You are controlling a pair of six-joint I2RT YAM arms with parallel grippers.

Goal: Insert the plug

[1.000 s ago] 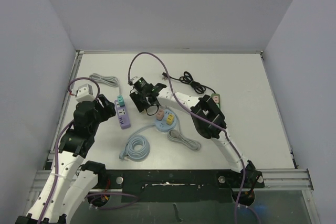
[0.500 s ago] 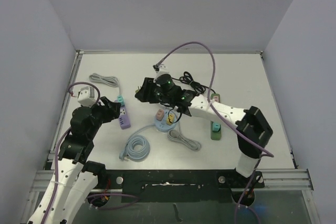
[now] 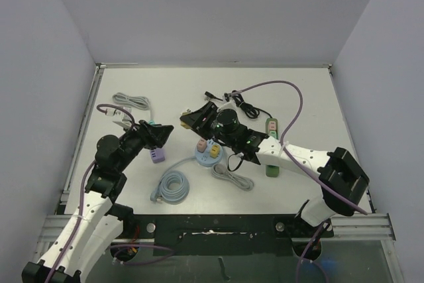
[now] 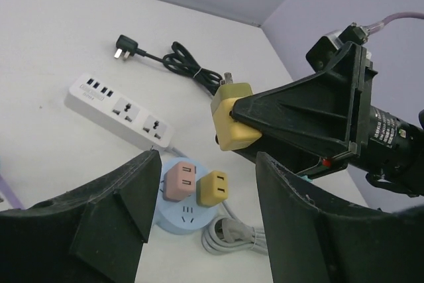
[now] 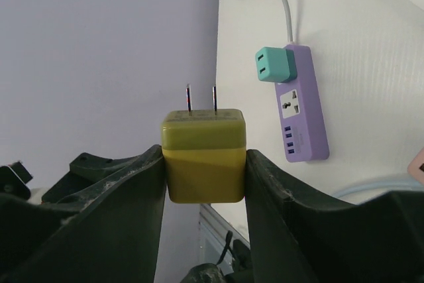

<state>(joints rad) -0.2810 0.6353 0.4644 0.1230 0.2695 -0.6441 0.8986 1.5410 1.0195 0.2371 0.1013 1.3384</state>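
**Two arms over a white table (image 3: 311,97), seen from above and from each wrist.**

- **Right tool:** The right tool (image 5: 204,164) is clenched on the yellow plug (image 5: 203,154). One finger presses against each side of the plug's body. The two flat metal prongs point away from the tool and are bare.
- **Where the plug is:** It is held in the air above the table, in no socket.
  - In the top view the right tool (image 3: 197,116) lies behind the round blue hub (image 3: 207,160) and points toward the left arm.
  - From the left wrist the same plug (image 4: 232,117) sits at the tip of the right tool's black fingers (image 4: 298,117), higher in the view than the hub.
- **Left tool:** The left tool (image 4: 209,160) is released — its jaws stand wide apart with nothing between them. In the top view the left tool (image 3: 159,134) hangs over the purple power strip (image 5: 301,107). The strip lies on the left side of the table with a teal adapter (image 5: 273,64) plugged into its far end.
- **Hub:** It carries a pink adapter (image 4: 180,181) and a small yellow adapter (image 4: 213,187) side by side.
- **Also on the table:**
  - a white power strip (image 4: 122,107)
  - a black cord (image 4: 179,64) behind the white strip
  - a green power strip (image 3: 271,164) to the right
  - a pale blue coiled cable (image 3: 173,185) near the front
  - a grey cord bundle (image 4: 228,236) just beside the hub
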